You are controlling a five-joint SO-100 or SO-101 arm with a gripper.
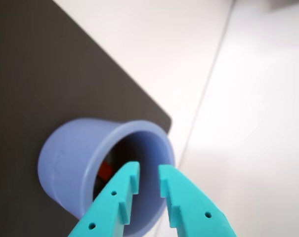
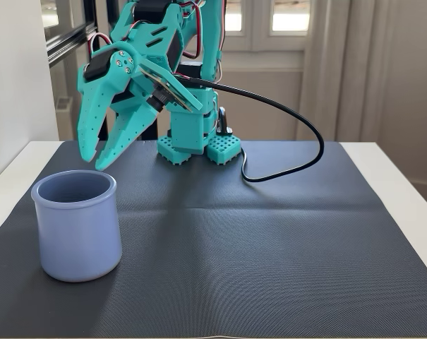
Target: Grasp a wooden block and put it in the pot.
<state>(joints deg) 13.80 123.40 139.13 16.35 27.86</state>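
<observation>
The pale lavender-blue pot (image 2: 77,233) stands upright near the front left of the dark mat. My teal gripper (image 2: 94,162) hangs just above its rim, open, with nothing between the fingers. In the wrist view the gripper (image 1: 149,170) points into the mouth of the pot (image 1: 70,158). A small reddish piece, the wooden block (image 1: 106,170), shows deep inside the pot, partly hidden by the left finger. The block is hidden in the fixed view.
A dark ribbed mat (image 2: 269,240) covers the white table (image 1: 258,123). The arm's base (image 2: 199,145) stands at the mat's back edge, and a black cable (image 2: 298,120) loops to its right. A white wall is at the left.
</observation>
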